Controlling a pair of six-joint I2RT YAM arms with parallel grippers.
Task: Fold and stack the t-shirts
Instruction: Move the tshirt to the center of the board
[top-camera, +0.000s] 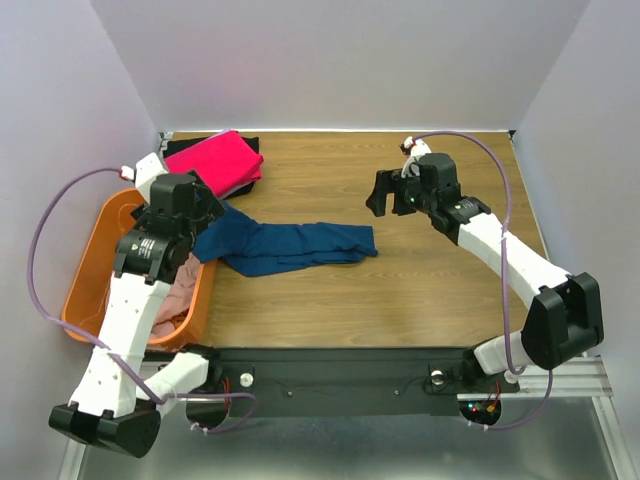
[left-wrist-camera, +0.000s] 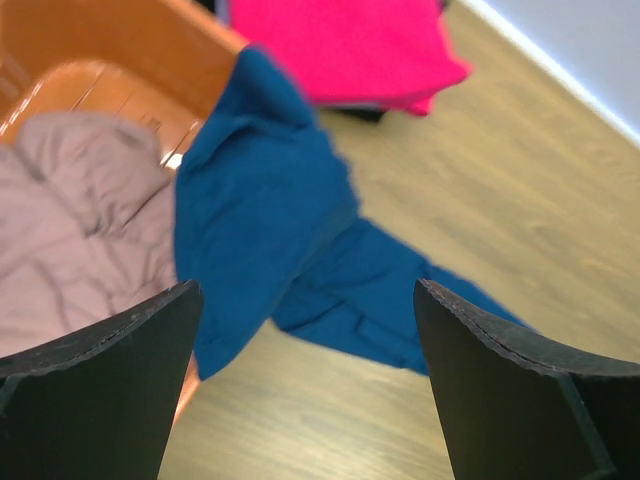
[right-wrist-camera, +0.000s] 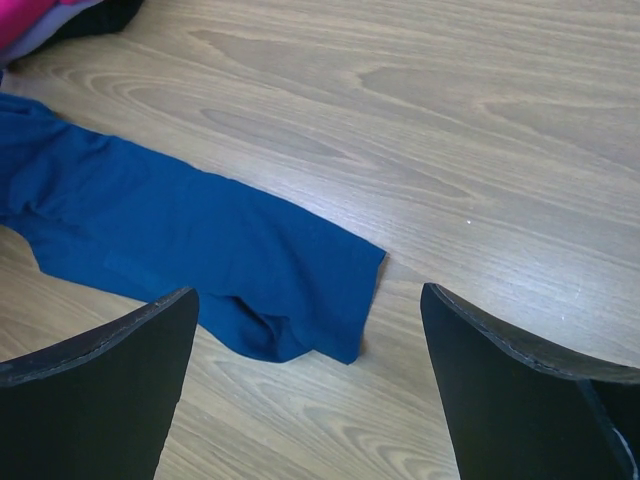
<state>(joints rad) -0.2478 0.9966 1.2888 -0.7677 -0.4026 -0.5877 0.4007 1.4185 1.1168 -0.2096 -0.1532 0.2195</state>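
Observation:
The navy blue t-shirt (top-camera: 290, 245) lies crumpled in a long strip across the table, its left end draped over the basket rim; no print shows. It appears in the left wrist view (left-wrist-camera: 270, 220) and the right wrist view (right-wrist-camera: 190, 245). The bright pink t-shirt (top-camera: 212, 160) lies folded on a black t-shirt (top-camera: 250, 168) at the back left. The pale dusty-pink t-shirt (top-camera: 178, 288) sits in the orange basket (top-camera: 95, 250). My left gripper (top-camera: 208, 207) is open and empty above the navy shirt's left end. My right gripper (top-camera: 385, 195) is open and empty, above and beyond the shirt's right end.
The orange basket stands at the table's left edge, under my left arm. Purple walls close in the back and both sides. Bare wood tabletop (top-camera: 440, 290) lies to the right of and in front of the navy shirt.

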